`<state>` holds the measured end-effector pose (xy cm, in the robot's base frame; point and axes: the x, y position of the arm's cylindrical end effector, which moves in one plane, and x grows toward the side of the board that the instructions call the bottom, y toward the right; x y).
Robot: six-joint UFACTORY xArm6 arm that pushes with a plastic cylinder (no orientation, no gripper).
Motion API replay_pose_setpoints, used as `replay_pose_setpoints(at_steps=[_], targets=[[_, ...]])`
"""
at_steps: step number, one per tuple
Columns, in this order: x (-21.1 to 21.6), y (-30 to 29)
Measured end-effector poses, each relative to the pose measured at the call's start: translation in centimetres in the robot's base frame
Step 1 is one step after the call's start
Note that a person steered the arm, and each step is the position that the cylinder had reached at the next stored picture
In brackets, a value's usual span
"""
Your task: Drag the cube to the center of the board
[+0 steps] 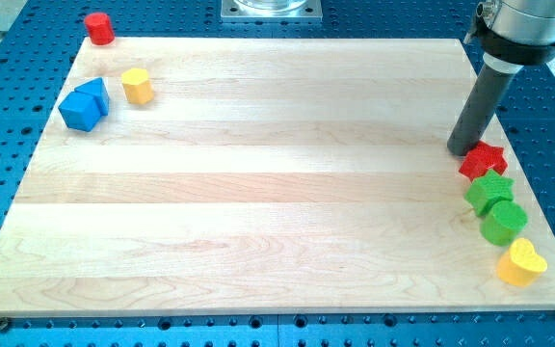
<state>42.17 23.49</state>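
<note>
Wooden board (258, 173) viewed from above. The blue cube (79, 111) is being shown near the view's upper left edge, turned corner-on, with no long axis discernible; a second blue block (96, 93) is touching it behind, its shape partly hidden. A yellow block (138, 86) and a red cylinder (99, 28) are lying nearby. My tip (462, 151), a bare rod holding nothing, is resting at the view's right edge, just beside the red star (483, 159), well apart from the cube. The rod's upper part is being cut off.
</note>
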Motion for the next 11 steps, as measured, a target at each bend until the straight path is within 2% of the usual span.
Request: replay_pose_setpoints(at_steps=[1,2,3,4,5,6,7,8,9,10,11], targets=[[-0.9,-3.0],[-0.4,-14.9],[5.6,-28.6],[4.3,-43.9],[-0.9,-52.3],[-4.9,-52.3],[-5.4,-45.9],[-5.6,-44.0],[-8.4,-50.5],[-8.3,-45.8],[-8.0,-37.1]])
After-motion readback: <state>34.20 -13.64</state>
